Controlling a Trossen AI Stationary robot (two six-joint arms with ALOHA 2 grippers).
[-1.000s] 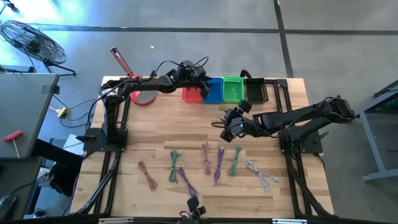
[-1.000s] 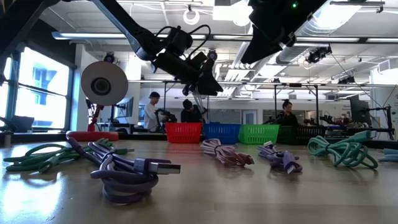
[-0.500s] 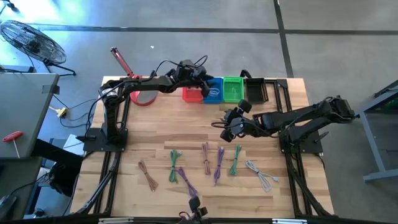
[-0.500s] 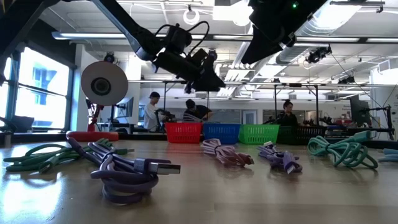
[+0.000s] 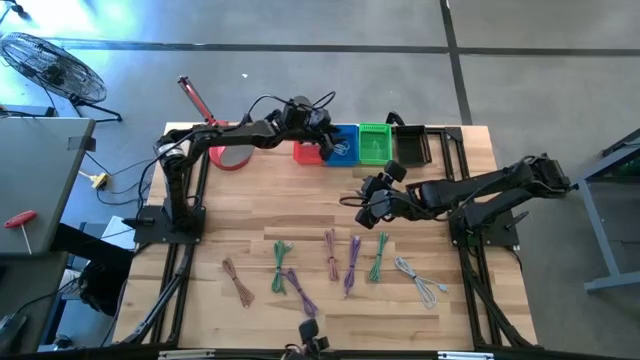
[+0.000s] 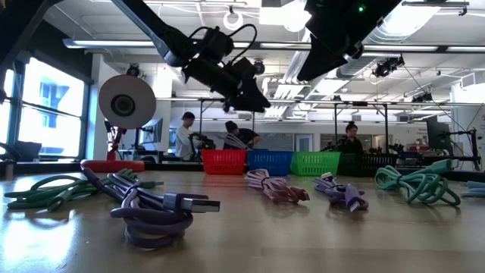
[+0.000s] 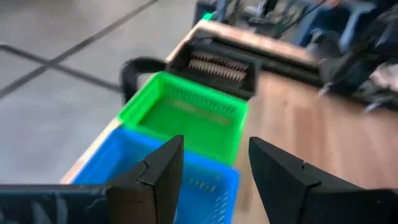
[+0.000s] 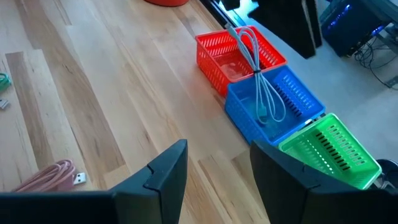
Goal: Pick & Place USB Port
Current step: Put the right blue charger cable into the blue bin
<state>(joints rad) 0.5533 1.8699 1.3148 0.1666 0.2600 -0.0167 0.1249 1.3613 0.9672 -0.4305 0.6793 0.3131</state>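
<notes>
From above, the left gripper [image 5: 322, 143] hangs over the red basket [image 5: 308, 151] and blue basket [image 5: 343, 146] at the counter's [image 5: 250, 205] far edge. The right gripper [image 5: 368, 205] hovers mid-counter above bundled cables [image 5: 352, 265]. A green basket [image 5: 375, 142] sits beside the blue.

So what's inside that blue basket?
A pale grey cable lies in the blue basket, its loop draped over the rim onto the red basket beside it. From above, the left pincer covers part of the blue basket, so that part is hidden there.
</notes>
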